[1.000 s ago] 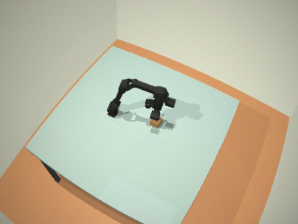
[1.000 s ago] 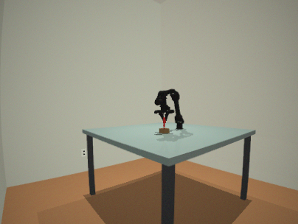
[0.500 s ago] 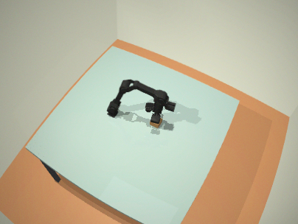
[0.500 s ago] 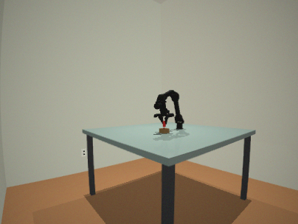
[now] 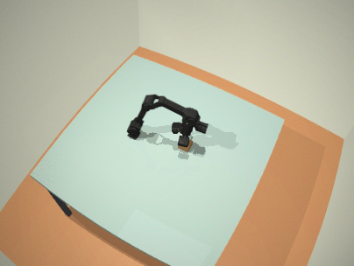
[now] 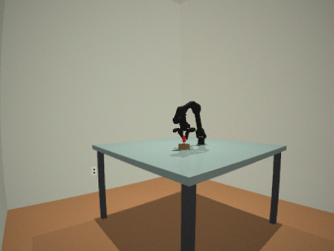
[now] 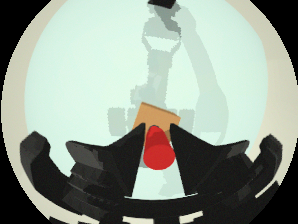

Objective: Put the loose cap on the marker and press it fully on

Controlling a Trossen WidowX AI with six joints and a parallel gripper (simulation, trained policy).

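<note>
Straddling the red cap point(image 6: 183, 139) point(image 7: 159, 156), gripper point(image 5: 184, 144) point(image 6: 183, 138) point(image 7: 158, 125) stands slightly apart; cap's approx. upright over tan block point(image 5: 187, 150) point(image 6: 183, 147) point(image 7: 155, 114), prob.

A square pale-green table point(image 5: 175, 192) point(image 6: 186, 163) is standing on dark legs over an orange floor point(image 5: 276, 192) point(image 6: 145, 194), grey-beige walls point(image 5: 241, 52) point(image 6: 91, 82) are meeting at twelve o'clock, and a white wall outlet point(image 6: 94, 171) is showing at nine o'clock.
</note>
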